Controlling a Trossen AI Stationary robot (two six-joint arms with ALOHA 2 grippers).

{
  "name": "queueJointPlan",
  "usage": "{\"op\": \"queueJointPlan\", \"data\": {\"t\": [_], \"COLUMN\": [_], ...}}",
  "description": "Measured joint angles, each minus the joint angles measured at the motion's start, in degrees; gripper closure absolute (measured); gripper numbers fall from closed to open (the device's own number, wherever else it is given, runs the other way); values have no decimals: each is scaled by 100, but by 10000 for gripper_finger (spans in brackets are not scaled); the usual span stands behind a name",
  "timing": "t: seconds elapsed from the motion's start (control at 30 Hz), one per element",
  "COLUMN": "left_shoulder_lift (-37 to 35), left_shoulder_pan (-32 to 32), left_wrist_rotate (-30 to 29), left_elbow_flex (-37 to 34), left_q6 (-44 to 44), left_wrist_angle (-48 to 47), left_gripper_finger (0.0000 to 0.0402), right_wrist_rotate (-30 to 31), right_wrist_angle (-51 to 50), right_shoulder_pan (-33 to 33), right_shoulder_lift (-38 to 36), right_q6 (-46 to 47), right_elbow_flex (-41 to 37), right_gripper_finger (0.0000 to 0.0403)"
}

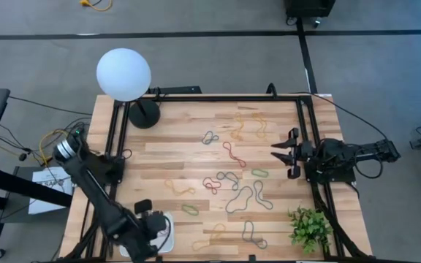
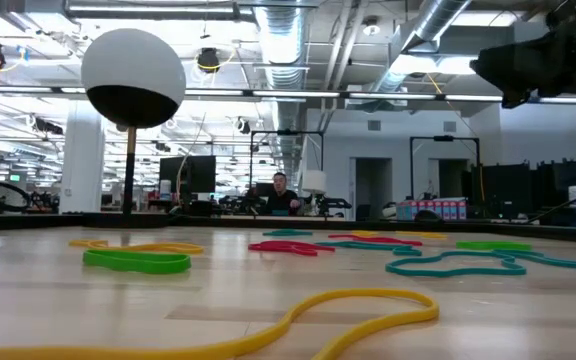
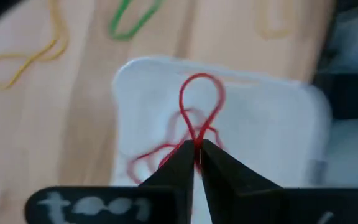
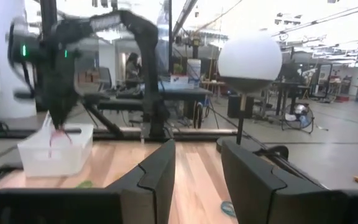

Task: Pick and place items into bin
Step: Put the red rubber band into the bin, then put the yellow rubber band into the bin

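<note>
Table: still carrying most bands; approx. a dozen-plus lying loose away from the bin.
Bin: sitting at table's near-left corner; one red band seeming to be lying inside already.
Lamp, plant: standing well clear of bin, not blocking.
Left gripper: hovering over bin, pinching a red band.
Right gripper: waiting far across from bin, fingers apart, holding nothing.

Bin: small shallow white tray, rounded corners, upright at the counter's near-left corner; one red loop lies inside.

Red rubber-band loop: thin, hanging teardrop-shaped over the bin, pinched at its neck.

Remaining rubber bands: red, green, yellow, orange, grey loops lying flat, scattered across the counter's middle and right.
</note>
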Motion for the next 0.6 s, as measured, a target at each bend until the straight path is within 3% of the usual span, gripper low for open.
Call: {"op": "queueJointPlan", "data": {"t": [0.2, 0.43, 0.6], "left_shoulder_lift": [749, 1069, 857], "left_shoulder_pan": [164, 453, 603], "left_wrist_rotate": [212, 1348, 1229], "left_elbow_flex": [0, 2, 603], "left_q6": [9, 474, 660], "left_wrist_angle": [-86, -376, -1883], "left_gripper_finger": [356, 329, 346], "right_wrist_rotate": [-4, -15, -13], "right_wrist_angle": [182, 194, 161], "right_shoulder_pan": [0, 0, 0], "right_shoulder_lift": [2, 0, 22], "right_q6": [102, 5, 61], "right_elbow_flex": [0, 0, 0], "right_gripper_finger": [278, 278, 278]}}
